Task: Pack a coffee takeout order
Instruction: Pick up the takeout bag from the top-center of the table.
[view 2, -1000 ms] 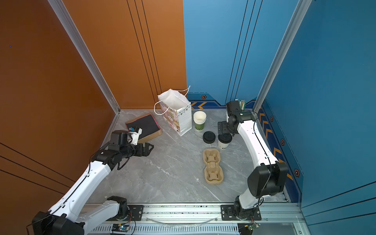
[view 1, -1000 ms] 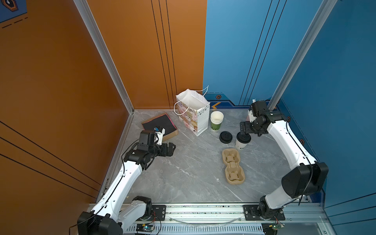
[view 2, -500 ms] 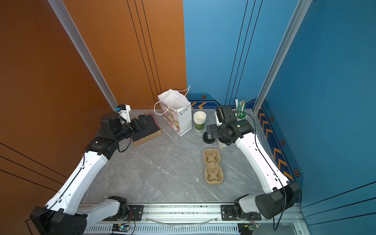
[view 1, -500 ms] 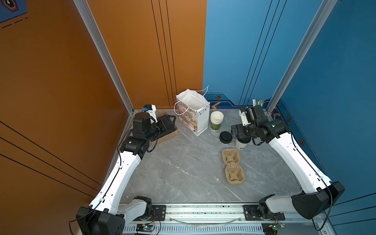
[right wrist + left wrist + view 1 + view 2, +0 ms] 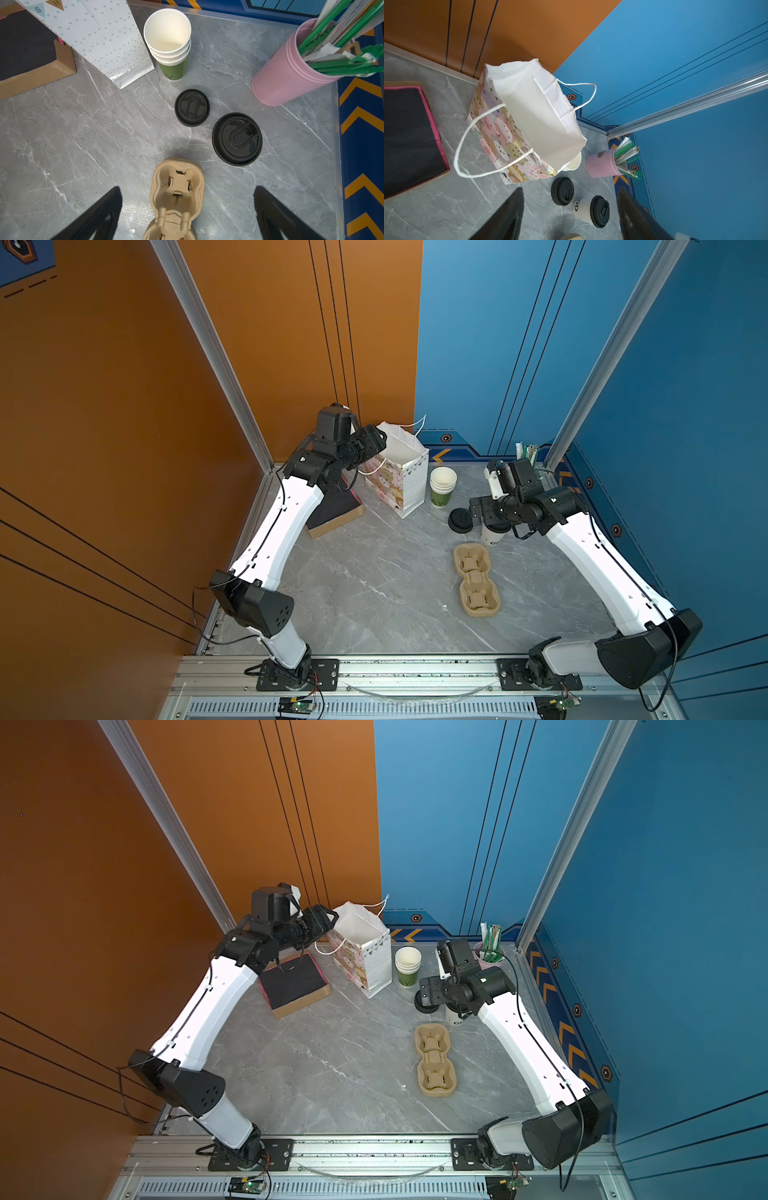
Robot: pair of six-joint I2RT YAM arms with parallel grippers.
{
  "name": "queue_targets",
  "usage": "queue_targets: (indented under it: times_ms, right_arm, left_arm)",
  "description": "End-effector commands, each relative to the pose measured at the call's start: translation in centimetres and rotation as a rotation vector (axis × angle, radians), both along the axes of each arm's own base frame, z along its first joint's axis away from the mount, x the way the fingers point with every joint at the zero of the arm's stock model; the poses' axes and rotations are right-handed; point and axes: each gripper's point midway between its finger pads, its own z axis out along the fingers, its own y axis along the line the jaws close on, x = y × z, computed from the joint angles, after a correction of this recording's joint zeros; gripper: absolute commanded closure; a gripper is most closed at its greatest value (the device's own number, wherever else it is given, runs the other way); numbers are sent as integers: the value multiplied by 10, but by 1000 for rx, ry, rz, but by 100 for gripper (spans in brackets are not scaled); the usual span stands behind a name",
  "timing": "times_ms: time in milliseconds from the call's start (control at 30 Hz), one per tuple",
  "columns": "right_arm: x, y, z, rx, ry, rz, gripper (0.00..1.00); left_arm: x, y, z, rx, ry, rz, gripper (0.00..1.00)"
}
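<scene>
The left tool [image 5: 570,190], apart and empty, hangs at the rim of the bag [image 5: 409,472]; a nudge could topple it. The right tool [image 5: 187,188], also apart, hovers by the lidded cup [image 5: 492,533] on the tabletop [image 5: 374,593]; an off-centre squeeze may tip it.

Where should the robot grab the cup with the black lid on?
Grip the cup by its paper wall, just under the black lid, coming in level from the side. It stands upright, and the lid is wider than the wall, so a pinch from above would probably slip.
</scene>
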Motion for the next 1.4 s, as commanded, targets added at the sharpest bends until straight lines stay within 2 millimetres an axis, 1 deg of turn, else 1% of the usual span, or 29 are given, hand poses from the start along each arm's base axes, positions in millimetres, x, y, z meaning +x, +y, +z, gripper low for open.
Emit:
queue_targets:
  times_ms: [0,100,133,233,300,400,500,633,767,867,967,1167,1300,1367]
  right_arm:
    - [-5,-5,8,-12,-43,-3,0]
    - [-6,-4,6,-5,-42,0,0]
    - [-7,-4,5,-3,-41,1,1]
    - [-8,-2,1,4,-30,7,0]
    - [-8,-2,-1,5,-26,9,0]
    - [-8,-1,-3,5,-19,11,0]
    - [-9,-2,-7,0,-12,12,0]
    - [-9,-2,-10,-4,-3,14,0]
    - [-10,-2,-15,-7,8,14,0]
    - [-10,-2,-17,-8,15,18,0]
    - [-10,-1,-18,-9,19,19,0]
    - [-10,1,-20,1,27,22,0]
    - [-11,1,-18,7,22,21,0]
    - [-12,2,-15,17,16,21,0]
  left_arm:
    - [10,3,-30,60,120,68,31]
    - [26,-1,-42,77,167,94,32]
    - [31,-2,-48,79,180,100,33]
    - [44,-4,-64,97,211,125,40]
    - [51,0,-76,105,240,154,43]
    - [58,3,-90,94,279,188,50]
    - [66,4,-99,73,300,219,51]
    - [76,6,-109,67,312,242,56]
    - [82,11,-118,56,333,268,63]
    - [85,15,-125,46,349,282,71]
    - [86,14,-127,36,357,279,81]
    - [77,14,-116,31,348,272,100]
    - [65,9,-107,24,346,254,100]
    - [56,5,-100,22,342,244,100]
